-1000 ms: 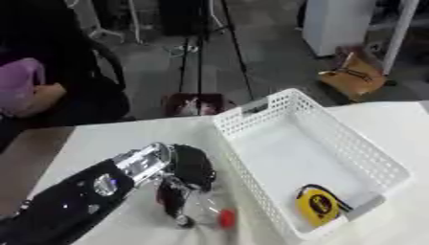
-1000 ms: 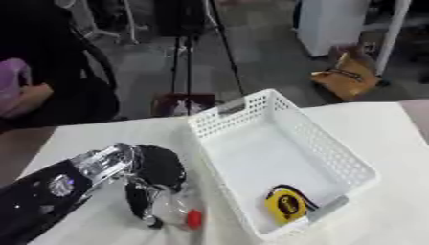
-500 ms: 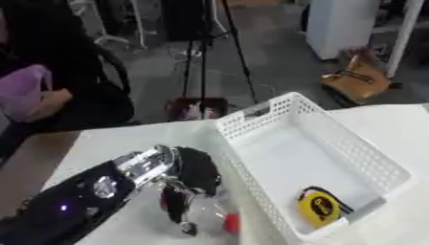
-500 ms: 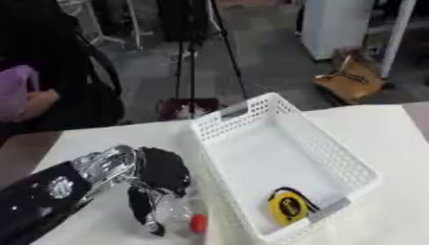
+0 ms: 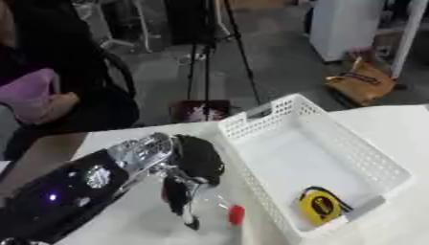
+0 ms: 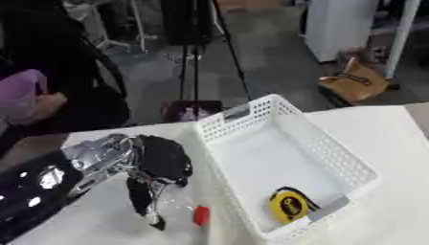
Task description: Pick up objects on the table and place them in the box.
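Under left hand (image 5: 194, 165): clear bottle (image 6: 186, 206) (red cap), beside basket (image 5: 345, 143).

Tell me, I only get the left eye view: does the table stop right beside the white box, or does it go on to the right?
Observer: It goes on. The right eye view shows a broad bare stretch of table to the right of the box, and what looks like the table's far right edge near the border of the picture.
Operator: And the box's near corner, at the bottom of my view, does it hang over the table's edge?
Observer: No. In the right eye view that corner shows whole, with table surface in front of it. The yellow tape measure lies just inside that near end.
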Available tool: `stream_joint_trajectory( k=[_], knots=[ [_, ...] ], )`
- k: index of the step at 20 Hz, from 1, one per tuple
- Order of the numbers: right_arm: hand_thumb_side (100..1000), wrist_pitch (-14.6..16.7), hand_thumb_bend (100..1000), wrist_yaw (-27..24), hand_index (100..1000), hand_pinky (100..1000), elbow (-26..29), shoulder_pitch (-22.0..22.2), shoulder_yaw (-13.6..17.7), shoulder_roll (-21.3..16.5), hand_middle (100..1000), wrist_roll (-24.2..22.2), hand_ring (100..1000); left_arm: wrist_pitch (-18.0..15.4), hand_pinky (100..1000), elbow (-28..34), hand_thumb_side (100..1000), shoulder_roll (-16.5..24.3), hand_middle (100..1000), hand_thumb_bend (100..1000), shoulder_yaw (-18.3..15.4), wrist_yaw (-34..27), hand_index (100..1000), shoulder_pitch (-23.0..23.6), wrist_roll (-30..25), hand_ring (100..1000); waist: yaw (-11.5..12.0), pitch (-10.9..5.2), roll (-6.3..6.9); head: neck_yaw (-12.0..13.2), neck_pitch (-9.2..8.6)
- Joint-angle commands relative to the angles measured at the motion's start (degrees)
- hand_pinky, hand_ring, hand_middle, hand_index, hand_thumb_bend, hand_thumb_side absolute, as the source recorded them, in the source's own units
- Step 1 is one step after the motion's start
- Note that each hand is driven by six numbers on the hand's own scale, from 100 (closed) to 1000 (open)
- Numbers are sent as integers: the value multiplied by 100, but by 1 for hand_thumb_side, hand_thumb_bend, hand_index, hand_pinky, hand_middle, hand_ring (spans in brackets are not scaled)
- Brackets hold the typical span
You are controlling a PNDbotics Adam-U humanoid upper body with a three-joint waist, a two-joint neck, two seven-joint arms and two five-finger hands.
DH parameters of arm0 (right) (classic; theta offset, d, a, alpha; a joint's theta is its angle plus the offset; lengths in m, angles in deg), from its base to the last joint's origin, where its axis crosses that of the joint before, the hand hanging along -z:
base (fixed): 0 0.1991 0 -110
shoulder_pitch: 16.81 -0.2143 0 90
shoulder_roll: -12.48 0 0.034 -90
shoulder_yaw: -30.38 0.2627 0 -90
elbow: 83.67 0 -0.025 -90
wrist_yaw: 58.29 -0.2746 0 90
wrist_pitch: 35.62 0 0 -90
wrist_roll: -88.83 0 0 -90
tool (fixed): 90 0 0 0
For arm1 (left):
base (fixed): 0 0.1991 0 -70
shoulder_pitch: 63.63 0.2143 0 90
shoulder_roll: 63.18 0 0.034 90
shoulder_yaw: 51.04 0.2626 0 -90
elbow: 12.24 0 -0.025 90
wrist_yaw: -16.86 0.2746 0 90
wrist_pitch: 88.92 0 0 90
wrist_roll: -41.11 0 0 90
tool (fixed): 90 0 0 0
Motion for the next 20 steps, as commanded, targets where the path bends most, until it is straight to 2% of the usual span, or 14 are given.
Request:
stream_joint_trajectory(
  k=[1,4,5,6,7,11,14,17,20],
  knots=[
    [480,53,100,32,635,724,109,-26,28,-236,535,97,523,-1183,688,267,780,285,554,629,-164,-96,598,-134,-1422,755,13,-140,-40,-23,30],
    [479,40,100,28,635,724,109,-25,30,-243,535,97,523,-1013,689,552,772,412,553,632,-256,-189,597,-104,-1533,756,21,-155,-49,-28,36],
    [478,38,100,27,634,724,109,-22,36,-244,535,97,523,-920,695,688,743,479,553,638,-333,-211,596,-104,-1555,759,25,-158,-58,-40,37],
    [479,38,100,24,634,724,109,-21,40,-244,535,97,523,-807,700,862,754,556,553,317,-401,-243,594,-76,-1589,761,24,-158,-62,-44,37],
    [479,37,100,22,634,724,109,-16,45,-242,535,97,523,-662,703,1052,711,645,553,648,-506,-256,594,-65,-1614,763,30,-158,-69,-47,49],
    [478,38,100,16,634,725,109,-13,57,-240,535,97,523,-236,711,1737,679,994,557,663,-822,-306,593,70,-1663,769,35,-151,-82,-45,73],
    [478,37,100,13,634,725,109,-15,61,-239,535,97,523,-26,713,2041,666,1165,558,669,-973,-323,594,168,-1665,771,38,-146,-87,-48,82],
    [477,38,100,13,634,725,109,-10,69,-237,535,97,523,220,718,2316,604,1290,558,677,-1212,-323,595,226,-1665,774,41,-143,-104,-101,75],
    [476,42,100,9,634,725,109,-2,80,-233,535,97,523,442,720,2587,581,1406,558,678,-1462,-279,597,274,-1666,775,40,-140,-120,-160,50]
  ],
)
